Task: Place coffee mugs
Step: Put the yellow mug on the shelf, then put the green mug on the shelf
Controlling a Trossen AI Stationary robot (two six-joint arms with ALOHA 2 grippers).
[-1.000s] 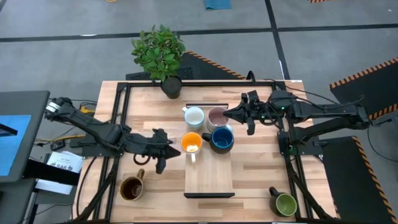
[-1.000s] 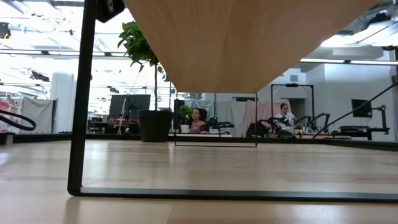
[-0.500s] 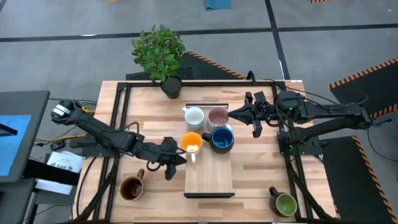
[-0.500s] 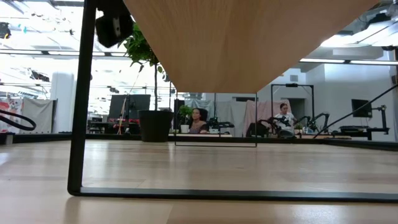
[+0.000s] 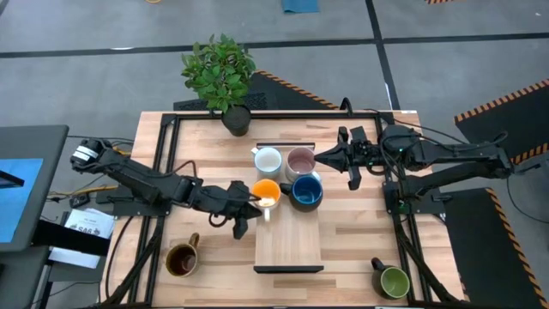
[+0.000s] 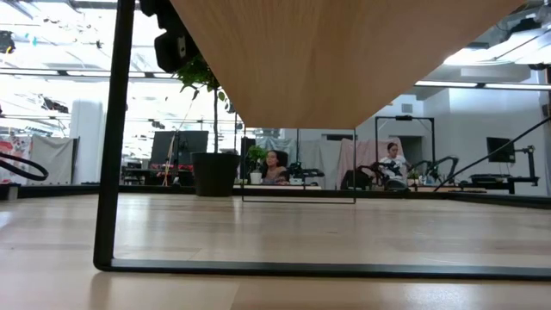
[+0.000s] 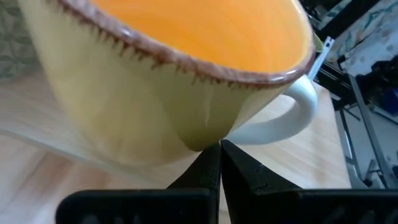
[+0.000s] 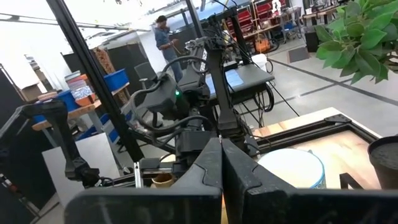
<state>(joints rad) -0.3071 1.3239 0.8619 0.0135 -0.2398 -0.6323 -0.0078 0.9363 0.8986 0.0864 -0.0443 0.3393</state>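
Note:
Four coffee mugs stand on a raised wooden board: white, pink, dark blue and orange. The orange mug fills the left wrist view, its handle turned to the near side. My left gripper is shut, its tips at this mug's left side. My right gripper is shut and level, hovering high beside the pink mug. A brown mug and a green mug stand on the table, near left and near right. My left gripper's shut fingertips stand at the low outer wall of the orange mug, close to the handle's root. They come from the table's left, slanting down. Whether they touch the wall I cannot tell. The mug stands upright on the board.
A potted plant stands at the table's far edge, left of the board. The board rests on a black frame, with open space beneath it. The board's near half is bare wood. People sit in the room beyond the table.
My left gripper has travelled toward the table's right edge and down, from left of the board up to the orange mug's left side, staying shut. The orange mug has shifted slightly toward the far side; the other mugs have kept their places.

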